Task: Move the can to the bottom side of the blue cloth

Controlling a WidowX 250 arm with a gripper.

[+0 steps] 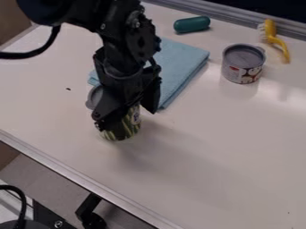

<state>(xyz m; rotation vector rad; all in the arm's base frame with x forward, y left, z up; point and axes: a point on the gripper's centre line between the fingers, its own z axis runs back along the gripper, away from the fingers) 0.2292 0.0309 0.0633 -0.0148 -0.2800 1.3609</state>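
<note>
White tabletop (233,152), metal-edged, takes up most of the view. Black WidowX arm (122,38) comes in from the upper left, gripper (126,119) hanging low over the near-left part of the table. Folded light-blue cloth (182,60) lies flat behind and to the right of the gripper, partly hidden by it.

Tall can with green-striped label (126,129), presumably the task's can, is at the jaws, just off the cloth's lower-left side; a bit of grey lid (94,95) shows to the left of the arm. Jaw state: can't tell whether they grip the can or sit loose around it. Key relation: can is right in line with the jaws, long axis running upper left to lower right in view, roughly along the gripper. Can't tell if that is real tilt or just camera slant, nor if it touches the cloth.

Looks late in the task: near the goal side, so probably a small shift toward the cloth's bottom corner or a release. Risk: backing off crooked could tip it.

Short can with red-and-white label (242,72) upright, right of cloth. Yellow-handled scrub brush (279,44) beyond it. Dark-green capsule-shaped object (192,24) behind cloth.
</note>
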